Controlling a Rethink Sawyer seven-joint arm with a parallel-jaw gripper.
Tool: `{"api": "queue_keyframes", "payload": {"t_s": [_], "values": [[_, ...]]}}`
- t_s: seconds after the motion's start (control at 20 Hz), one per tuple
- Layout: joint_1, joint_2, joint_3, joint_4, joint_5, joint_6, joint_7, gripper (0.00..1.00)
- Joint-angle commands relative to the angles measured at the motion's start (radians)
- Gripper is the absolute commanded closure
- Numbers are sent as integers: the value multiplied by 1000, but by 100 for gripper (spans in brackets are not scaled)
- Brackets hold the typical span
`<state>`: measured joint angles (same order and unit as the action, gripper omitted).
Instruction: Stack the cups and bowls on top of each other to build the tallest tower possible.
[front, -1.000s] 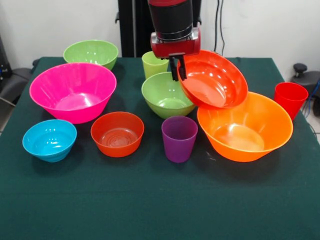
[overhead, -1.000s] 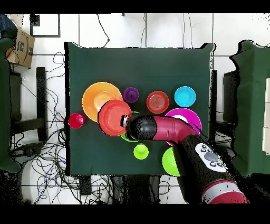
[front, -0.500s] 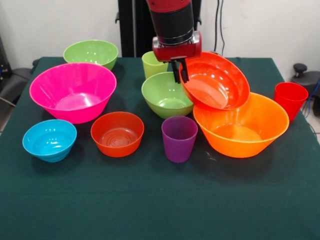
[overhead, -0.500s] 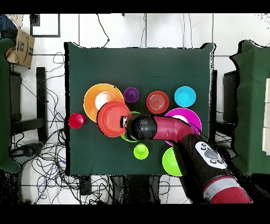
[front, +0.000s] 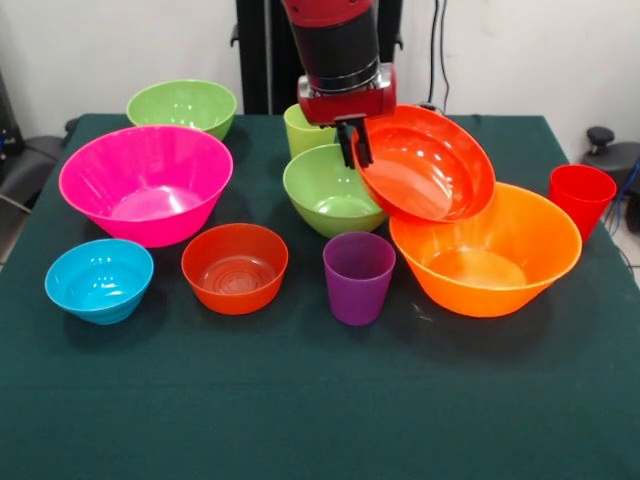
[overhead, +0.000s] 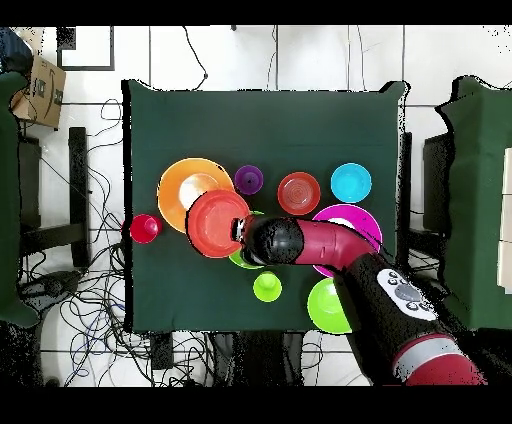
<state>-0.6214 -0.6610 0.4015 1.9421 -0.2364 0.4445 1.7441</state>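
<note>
Overhead, gripper (front: 354, 144) pinches tilted red-orange bowl (front: 428, 165).

Green bowl (front: 333, 190) and purple cup (front: 358, 277) crowd orange bowl (front: 487, 250).

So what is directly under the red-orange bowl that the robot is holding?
The tilted red-orange bowl, pinched at its rim by the gripper, hangs partly over the large orange bowl and beside a lime green bowl. Whether the bowls touch is hidden.
</note>
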Motion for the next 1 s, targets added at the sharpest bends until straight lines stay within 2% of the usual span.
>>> {"api": "queue_keyframes", "payload": {"t_s": [0.05,0.5,1.0], "values": [[-9,-52,80,-52,-24,45,-33,100],[-17,-74,103,-45,5,64,-8,100],[-50,-36,113,-67,-22,41,-29,100]]}}
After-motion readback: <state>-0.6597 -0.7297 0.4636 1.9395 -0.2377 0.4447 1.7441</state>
